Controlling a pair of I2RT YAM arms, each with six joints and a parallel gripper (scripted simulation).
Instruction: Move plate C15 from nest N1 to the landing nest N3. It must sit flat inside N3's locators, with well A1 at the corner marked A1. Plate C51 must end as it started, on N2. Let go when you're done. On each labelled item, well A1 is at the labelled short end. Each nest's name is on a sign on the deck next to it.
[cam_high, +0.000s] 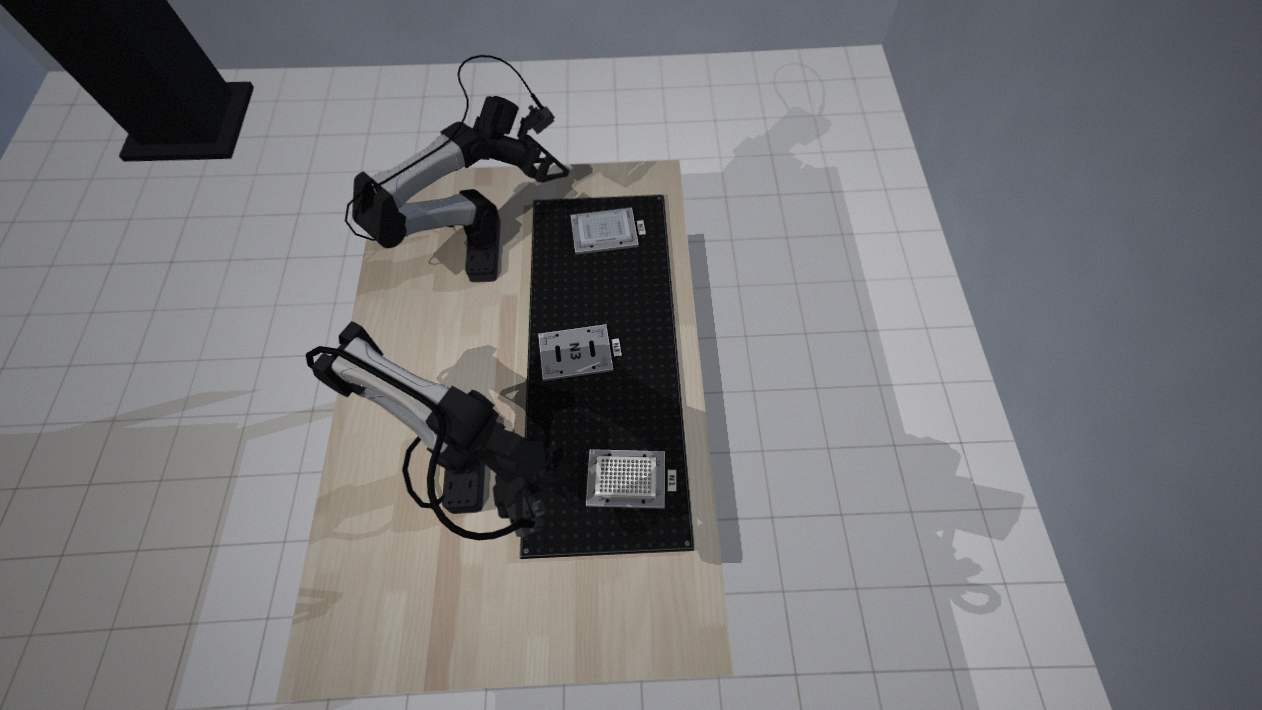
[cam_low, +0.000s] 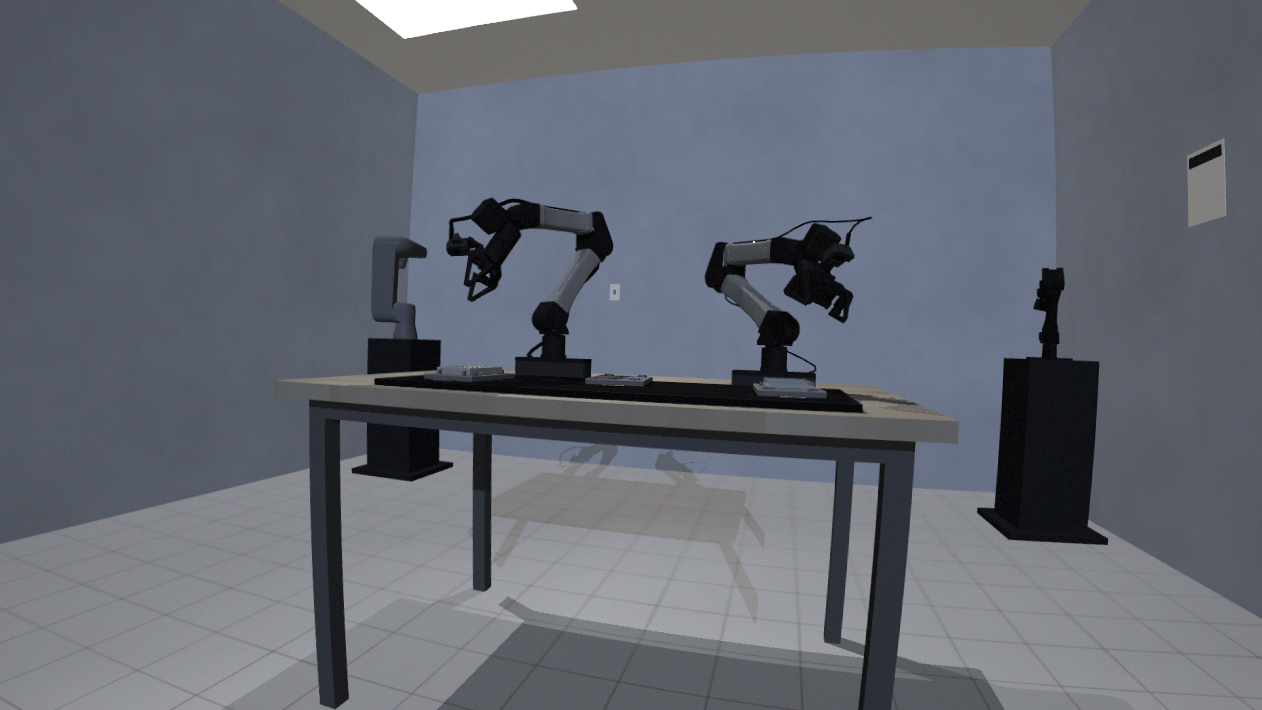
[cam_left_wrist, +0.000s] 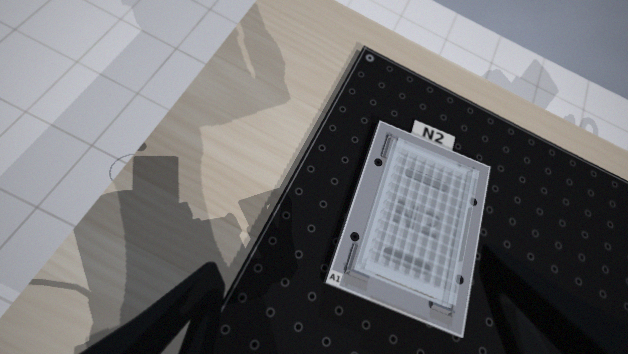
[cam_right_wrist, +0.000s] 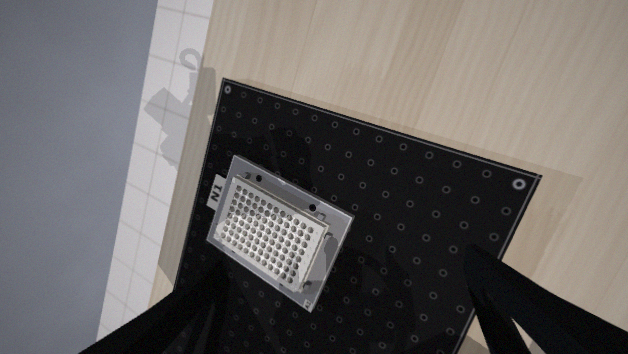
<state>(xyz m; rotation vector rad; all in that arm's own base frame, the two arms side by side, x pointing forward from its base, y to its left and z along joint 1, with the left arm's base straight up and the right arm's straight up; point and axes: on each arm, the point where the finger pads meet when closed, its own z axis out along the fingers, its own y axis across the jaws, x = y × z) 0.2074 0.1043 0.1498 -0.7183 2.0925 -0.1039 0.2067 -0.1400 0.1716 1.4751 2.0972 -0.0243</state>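
"How's the right hand (cam_high: 554, 457) (cam_low: 480, 289) (cam_right_wrist: 338, 263)?"

"Wide open, holding nothing, above the bench (cam_high: 503, 626) (cam_low: 617, 409). Same for the left hand (cam_high: 557, 171) (cam_low: 841, 314) (cam_left_wrist: 342, 265)."

"And plate C15 (cam_high: 625, 477) (cam_low: 470, 371) (cam_right_wrist: 270, 235)?"

"Sitting on nest N1 (cam_high: 657, 502) (cam_right_wrist: 340, 221) (the white one, full of wells). Nest N3 (cam_high: 574, 362) (cam_low: 619, 380) is bare, between it and plate C51 (cam_high: 604, 227) (cam_low: 788, 385) (cam_left_wrist: 420, 220), on N2 (cam_high: 578, 248) (cam_left_wrist: 362, 187)."

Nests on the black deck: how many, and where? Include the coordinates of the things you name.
3. N1 (cam_high: 581, 501) (cam_right_wrist: 341, 225) under the white plate; N2 (cam_high: 578, 242) (cam_left_wrist: 350, 200) under the clear plate; N3 (cam_high: 575, 363) (cam_low: 619, 380) between them, bare. None looks hidden.
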